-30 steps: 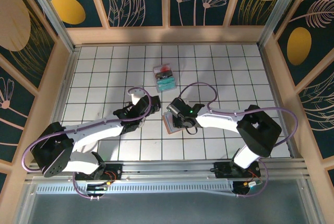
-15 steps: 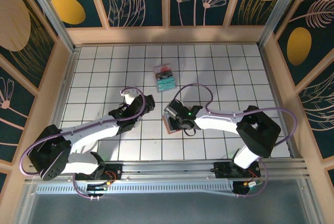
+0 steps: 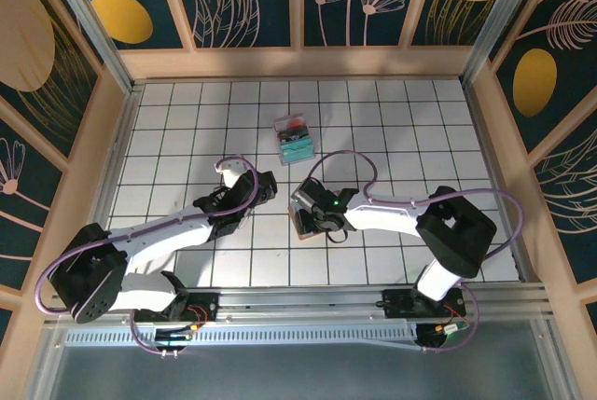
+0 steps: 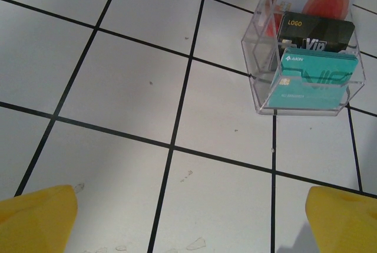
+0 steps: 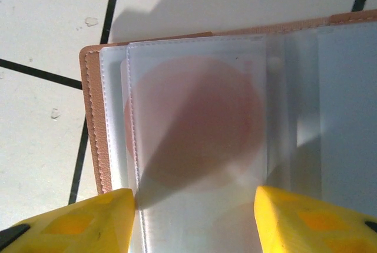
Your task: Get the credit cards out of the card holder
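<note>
From above, you can see the small, flat, pinkish-tan leather card holder (image 3: pixel 300 225) lying on the white tiled table (image 3: pixel 187 120), right under your right gripper (image 3: pixel 308 206). Your left gripper (image 3: pixel 264 186) waits just beside it. The wooden walls are well apart from both arms, so there is lots of room.

The left wrist camera shows the left gripper (image 4: pixel 188 223) wide apart and holding nothing. A clear plastic box (image 4: pixel 262 70) near it holds three cards (image 4: pixel 315 67).

In the right wrist view, the card holder (image 5: pixel 94 117) lies open. A red-spotted card (image 5: pixel 194 123) sits inside a clear sleeve, so I think the job is not done. The right gripper (image 5: pixel 194 217) is apart, with a finger over each side of that sleeve and the holder's brown edge close by.
</note>
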Robot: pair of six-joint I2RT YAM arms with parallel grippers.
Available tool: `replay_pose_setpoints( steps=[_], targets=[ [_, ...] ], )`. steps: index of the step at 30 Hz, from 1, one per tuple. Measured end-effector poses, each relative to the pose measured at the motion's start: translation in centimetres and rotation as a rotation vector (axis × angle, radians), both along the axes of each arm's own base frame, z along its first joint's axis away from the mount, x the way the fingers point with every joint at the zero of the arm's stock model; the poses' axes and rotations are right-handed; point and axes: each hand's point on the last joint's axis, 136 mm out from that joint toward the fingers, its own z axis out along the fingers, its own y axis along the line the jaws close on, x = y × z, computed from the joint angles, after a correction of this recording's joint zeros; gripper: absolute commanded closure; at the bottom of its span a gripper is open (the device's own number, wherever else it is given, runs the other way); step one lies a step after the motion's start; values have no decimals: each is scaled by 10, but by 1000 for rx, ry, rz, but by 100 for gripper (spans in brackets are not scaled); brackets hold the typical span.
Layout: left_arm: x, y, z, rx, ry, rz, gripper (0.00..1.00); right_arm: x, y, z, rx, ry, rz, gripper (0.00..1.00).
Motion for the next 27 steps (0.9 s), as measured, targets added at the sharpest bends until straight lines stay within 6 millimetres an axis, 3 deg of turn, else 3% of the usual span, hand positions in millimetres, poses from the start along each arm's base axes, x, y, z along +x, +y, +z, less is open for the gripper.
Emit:
replay_pose_setpoints(
  steps=[10, 22, 27],
  targets=[
    [0, -1, 0, -4, 4, -5, 1, -1, 3, -3, -9, 12, 5, 49],
    [-1, -1, -1, 23, 5, -24, 1, 3, 6, -2, -16, 3, -6, 72],
    [-5, -20, -4, 92, 14, -102, 1, 6, -5, 2, 87, 36, -58, 75]
  ],
)
